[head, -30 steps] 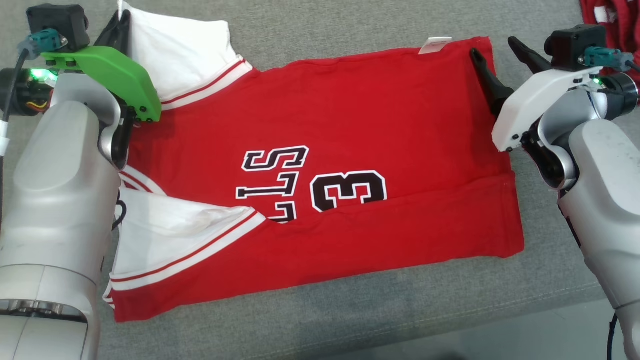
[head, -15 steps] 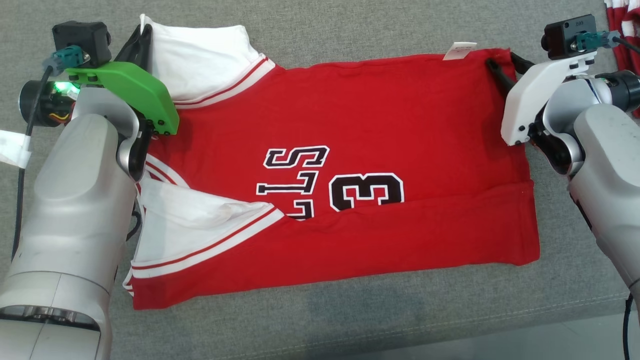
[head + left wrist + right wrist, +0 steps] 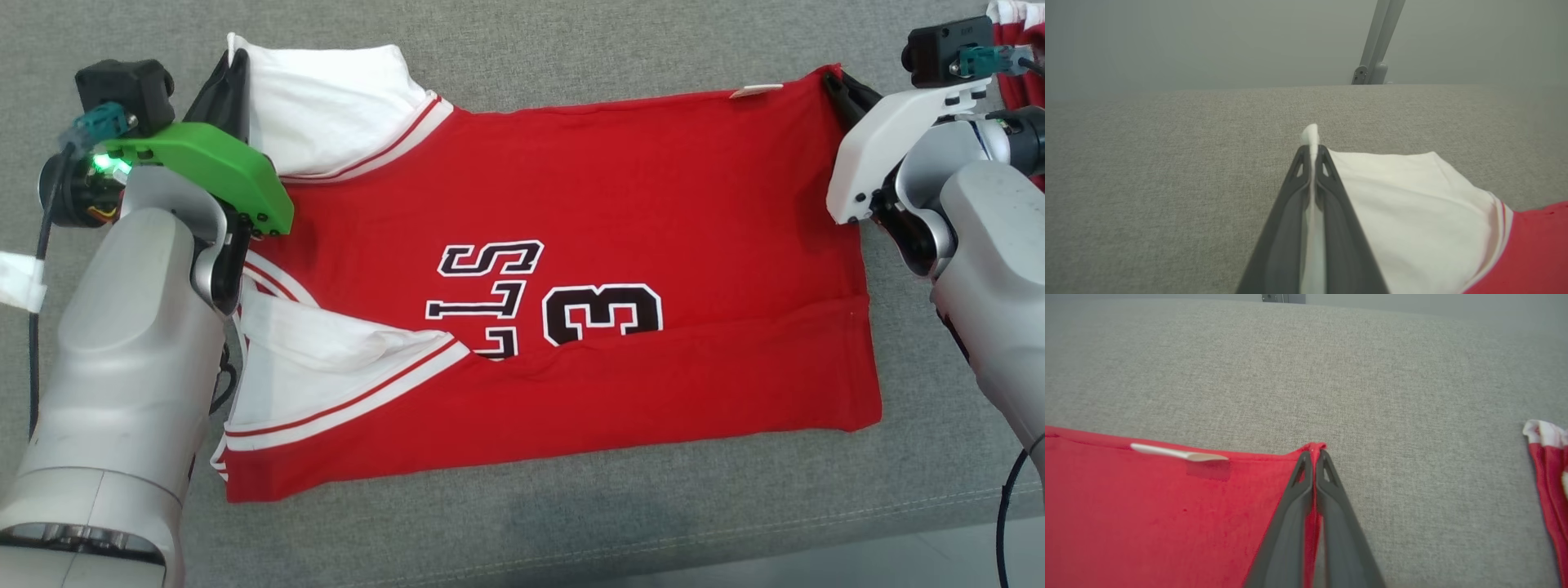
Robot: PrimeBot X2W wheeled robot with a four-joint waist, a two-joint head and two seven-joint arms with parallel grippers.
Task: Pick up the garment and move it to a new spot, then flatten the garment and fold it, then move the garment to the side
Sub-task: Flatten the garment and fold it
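Observation:
The garment [image 3: 571,229] is a red jersey with white sleeves and black lettering, spread flat on the grey cushion, its near long edge folded up over the body. My left gripper [image 3: 235,51] is shut on the tip of the far white sleeve [image 3: 1392,204]; white cloth shows pinched between its fingers [image 3: 1312,151] in the left wrist view. At the far right my right gripper [image 3: 831,77] is shut on the jersey's far hem corner [image 3: 1312,448], red cloth caught between the fingers. A white label [image 3: 1180,454] sticks out of that hem.
Another red and white garment [image 3: 1016,49] lies at the far right edge, also seen as a red and white garment [image 3: 1547,477] in the right wrist view. The grey cushion [image 3: 522,523] ends in a seam near me. A metal post [image 3: 1378,41] rises behind the cushion.
My right gripper has closed on the jersey's far hem corner, which now stands pulled to a point. The left gripper has stayed shut on the sleeve. The camera has shifted.

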